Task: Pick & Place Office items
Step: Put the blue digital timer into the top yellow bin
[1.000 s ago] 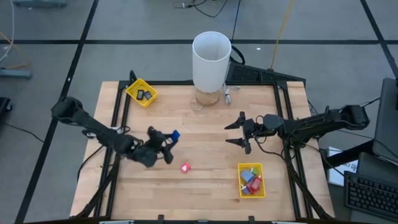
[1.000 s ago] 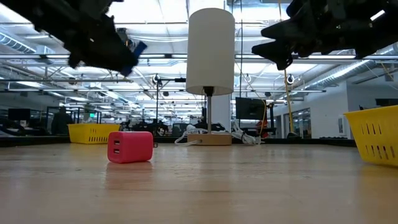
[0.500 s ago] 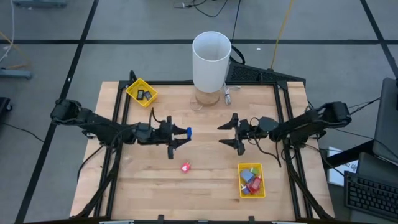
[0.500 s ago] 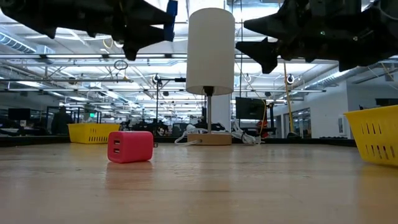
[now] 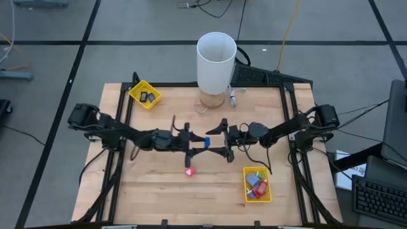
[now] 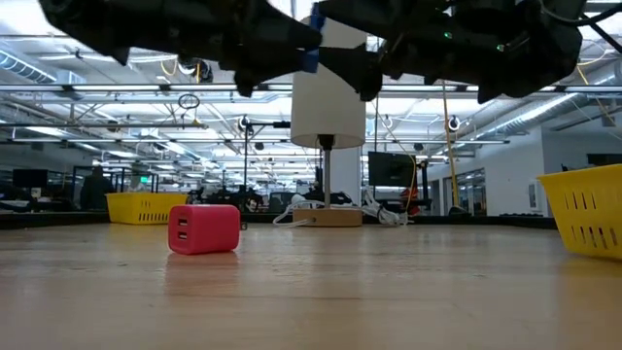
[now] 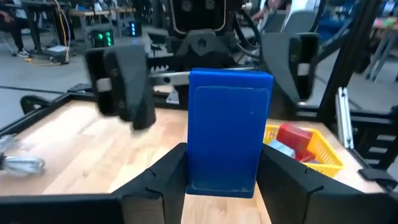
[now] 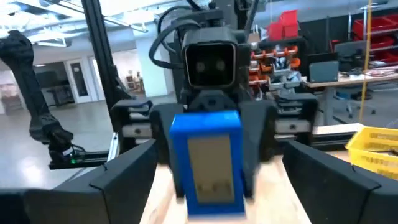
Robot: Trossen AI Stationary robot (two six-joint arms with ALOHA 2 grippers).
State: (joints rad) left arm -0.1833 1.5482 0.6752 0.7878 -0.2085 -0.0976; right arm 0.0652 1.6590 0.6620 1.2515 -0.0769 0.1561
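My left gripper [image 5: 194,141] is shut on a blue block [image 5: 203,141], held level above the middle of the table. My right gripper [image 5: 221,139] faces it, open. Its two fingers [image 7: 121,84] stand on either side of the block's free end [image 8: 205,155], with gaps showing. A red block [image 5: 189,171] rests flat on the wood below them and shows in the low view [image 6: 203,228]. In the low view both grippers meet high up, beside the blue block [image 6: 309,60]. My left gripper pinches the blue block's two long sides [image 7: 193,168] between its two fingers, at the end nearest the wrist. The fingers point level toward the table's right and lie along the block. The block sticks out beyond the fingertips, lifted clear of the table.
A tall white cylinder [image 5: 216,60] stands at the far middle edge. A yellow tray [image 5: 145,94] with black pieces sits at the far left. Another yellow tray [image 5: 257,183], with red and blue pieces, sits near right. Bare wood lies at the near left.
My left gripper has carried the blue block toward the table's right and a little up, turning until it points level at the right gripper. My right gripper has gone toward the table's left and now stands around the block's free end.
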